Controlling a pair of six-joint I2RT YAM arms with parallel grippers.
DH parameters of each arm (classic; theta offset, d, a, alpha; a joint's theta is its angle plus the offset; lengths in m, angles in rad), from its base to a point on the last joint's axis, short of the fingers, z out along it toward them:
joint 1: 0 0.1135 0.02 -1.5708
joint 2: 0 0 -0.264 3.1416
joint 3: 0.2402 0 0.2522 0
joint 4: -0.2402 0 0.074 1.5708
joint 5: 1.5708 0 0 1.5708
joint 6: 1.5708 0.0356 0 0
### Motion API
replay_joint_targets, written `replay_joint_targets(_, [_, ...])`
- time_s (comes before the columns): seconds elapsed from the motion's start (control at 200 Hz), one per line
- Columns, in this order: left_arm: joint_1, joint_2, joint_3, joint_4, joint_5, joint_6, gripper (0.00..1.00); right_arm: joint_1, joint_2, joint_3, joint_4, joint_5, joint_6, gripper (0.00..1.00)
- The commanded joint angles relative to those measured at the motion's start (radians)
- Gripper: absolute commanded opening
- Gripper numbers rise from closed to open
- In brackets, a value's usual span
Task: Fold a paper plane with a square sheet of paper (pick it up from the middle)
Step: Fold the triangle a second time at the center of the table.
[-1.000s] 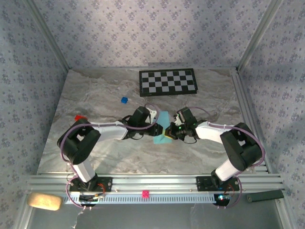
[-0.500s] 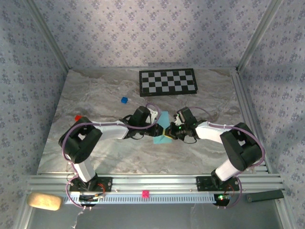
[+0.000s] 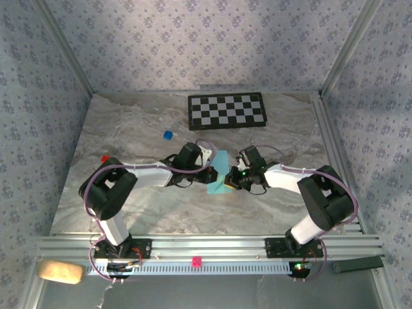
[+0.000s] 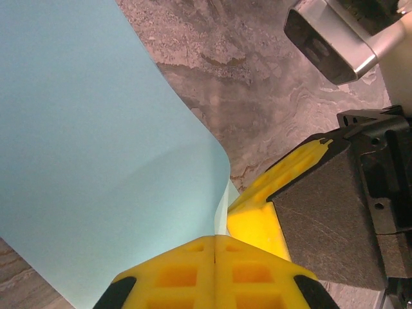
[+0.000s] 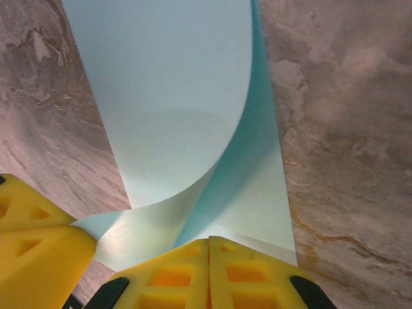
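Light-blue square sheet of paper [image 5: 174, 96], curled over itself

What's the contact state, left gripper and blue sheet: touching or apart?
Touching. Left wrist view: the left gripper is shut on the square sheet of paper, whose edge runs into the seam between its yellow fingers.

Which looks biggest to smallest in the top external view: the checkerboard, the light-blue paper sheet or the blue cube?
1. checkerboard
2. light-blue paper sheet, curled, so part of its area is hidden
3. blue cube, clearly the tiniest
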Motion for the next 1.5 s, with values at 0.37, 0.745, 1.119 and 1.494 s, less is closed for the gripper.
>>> replay_joint_targets(0.37, [0.009,-0.022,0.034,-0.059,-0.067,0.085,0.01,0.027,0.074,0.063,-0.241,0.155,-0.133,0.06])
replay_joint_targets(0.745, [0.009,0.010,0.067,-0.098,-0.149,0.132,0.01,0.016,0.086,0.079,-0.249,0.135,-0.163,0.06])
replay_joint_targets(1.119, [0.009,0.029,0.073,-0.128,-0.184,0.151,0.02,0.012,0.088,0.086,-0.257,0.130,-0.170,0.06])
replay_joint_targets(1.494, [0.010,0.050,0.069,-0.130,-0.227,0.136,0.02,0.010,0.089,0.088,-0.253,0.126,-0.164,0.06])
